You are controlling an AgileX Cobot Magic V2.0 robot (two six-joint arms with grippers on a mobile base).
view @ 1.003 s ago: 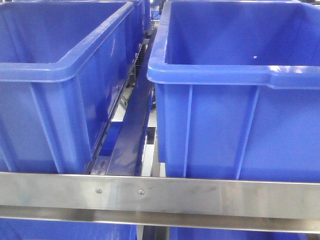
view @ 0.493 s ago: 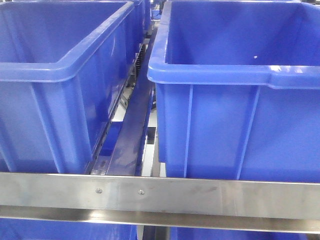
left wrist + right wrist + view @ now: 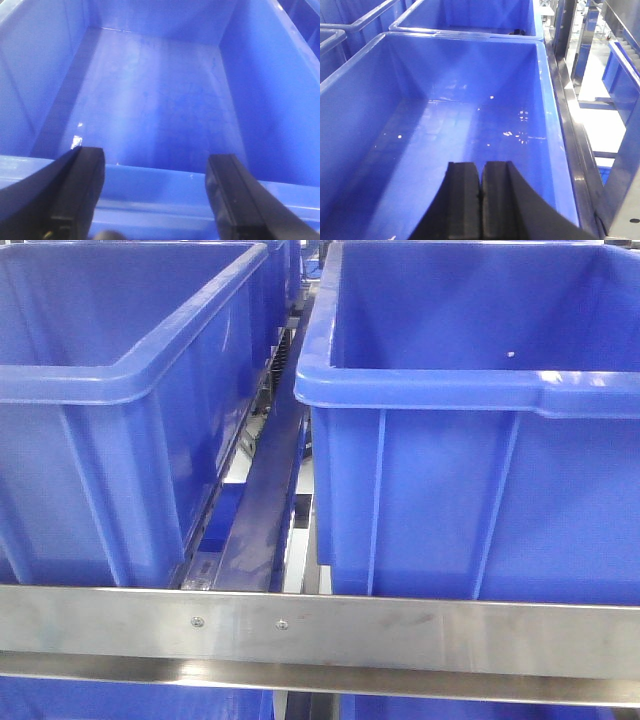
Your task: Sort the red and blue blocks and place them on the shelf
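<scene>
Nothing shifted in the front view since the earlier frames: same two bins, same steel rail, no arm in sight there.

Left gripper (image 3: 155, 195) spread wide, nothing between the black fingers (image 3: 75, 190), hanging just behind the near rim of a blue bin (image 3: 150, 100). Ahead and below, bare scuffed floor, walls rising close on both sides and at the far end; a small pale fleck just ahead of the left finger. Ample room ahead, none sideways beyond the walls.

Right gripper (image 3: 481, 200) closed, pads pressed together with only a thin seam; whether anything is pinched inside cannot be told. Poised over a second blue bin (image 3: 350, 115), floor below and ahead dotted with pale specks. To its right, the bin wall, then the shelf (image 3: 570, 125) frame close alongside.

Front view: two bins side by side with a narrow gap, the front rail (image 3: 320, 630) crossing low.

Red and blue blocks not visible in any view.
</scene>
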